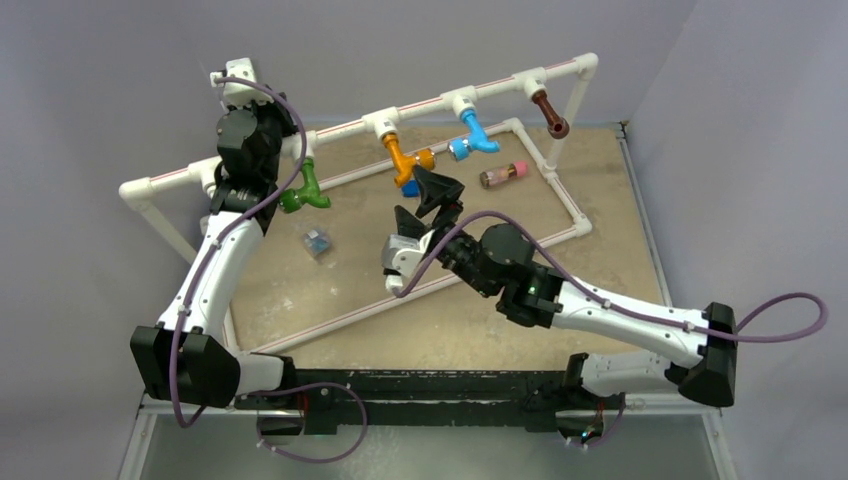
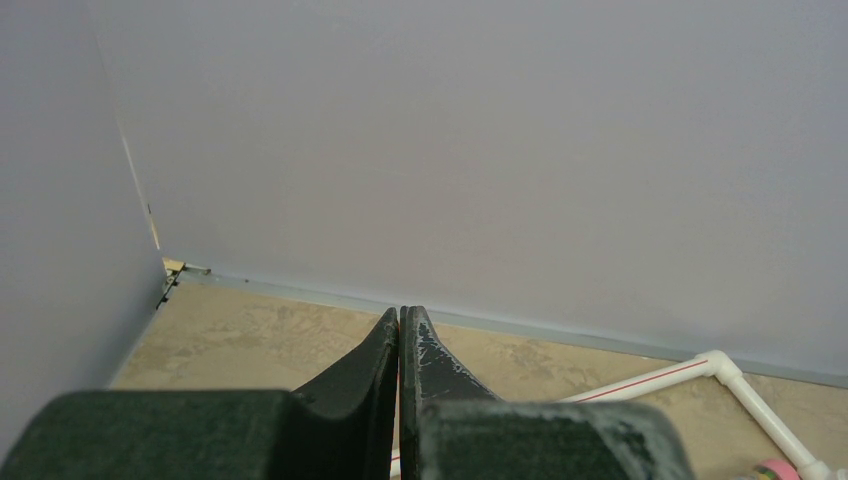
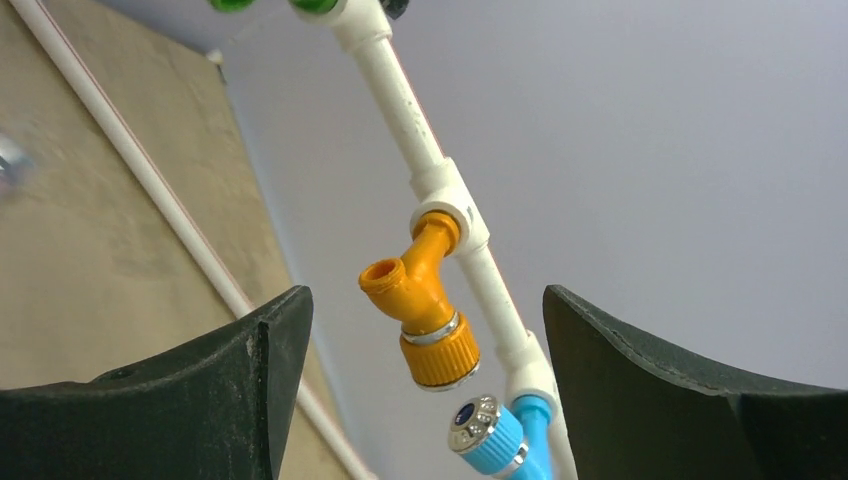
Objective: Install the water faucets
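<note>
Orange faucet (image 1: 403, 160) hangs from a tee on the raised white rail (image 1: 428, 107), roughly midway along the counter's far edge, its round nozzle turned toward the near right. Beside it toward the far right corner hangs the blue faucet (image 1: 475, 135), and past that the brown faucet (image 1: 549, 113), nearest that corner. The green faucet (image 1: 303, 192) hangs from the rail's other end, toward the left edge, partly behind the left arm. All four sit in their tees, clear of the counter (image 1: 400, 330). The right gripper (image 1: 425, 205) hovers just near of the orange faucet with its jaws spread wide; the wrist view shows that faucet between the two fingers (image 3: 200, 390) but touching neither, with the blue faucet's silver-ringed nozzle just beside it. The left gripper (image 2: 400, 330) is raised near the far left corner, pointing at the right wall, its fingers pressed together with nothing visible between them. A clear tube (image 1: 503, 174) with a pink end lies on the counter near the brown faucet, inside the flat white pipe frame (image 1: 330, 322). A small clear object (image 1: 317, 242), too small to identify, lies near the green faucet.
</note>
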